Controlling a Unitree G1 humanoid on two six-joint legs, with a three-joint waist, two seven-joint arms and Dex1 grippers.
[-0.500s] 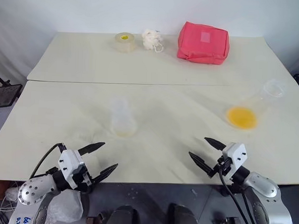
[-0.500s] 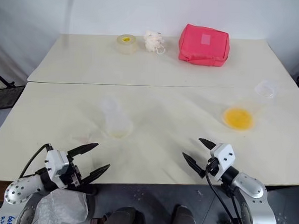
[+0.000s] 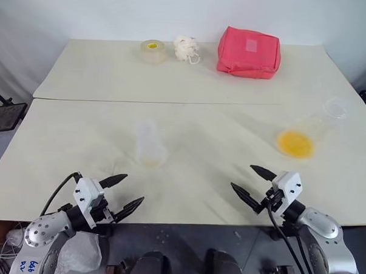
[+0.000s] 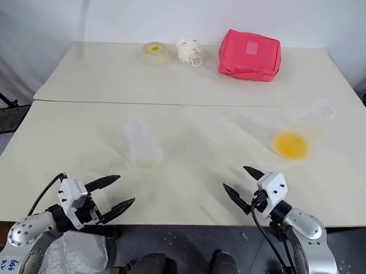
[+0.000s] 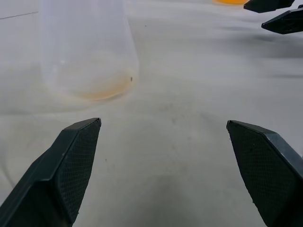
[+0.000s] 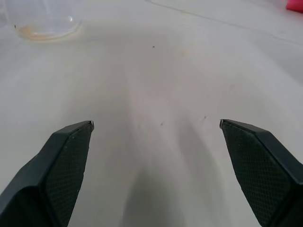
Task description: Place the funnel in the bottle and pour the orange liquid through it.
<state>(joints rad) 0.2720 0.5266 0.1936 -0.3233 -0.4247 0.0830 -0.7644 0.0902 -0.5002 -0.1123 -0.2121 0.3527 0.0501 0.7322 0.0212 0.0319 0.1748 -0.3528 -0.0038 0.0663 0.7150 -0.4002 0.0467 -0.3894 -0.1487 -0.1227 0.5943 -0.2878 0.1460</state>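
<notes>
- left gripper (image 3: 121, 192), black fingers spread wide and empty, hovers at the near table edge, aimed toward the small clear conical bottle (image 3: 150, 146); reads as staged.
- the bottle stands upright left of centre, free for a funnel; funnel itself i cannot make out.
- right gripper (image 3: 251, 184) equally spread, empty.
- shallow orange liquid (image 3: 295, 144) sits in an upright clear wide-mouthed flask (image 3: 320, 125) far right, well apart from both.
</notes>
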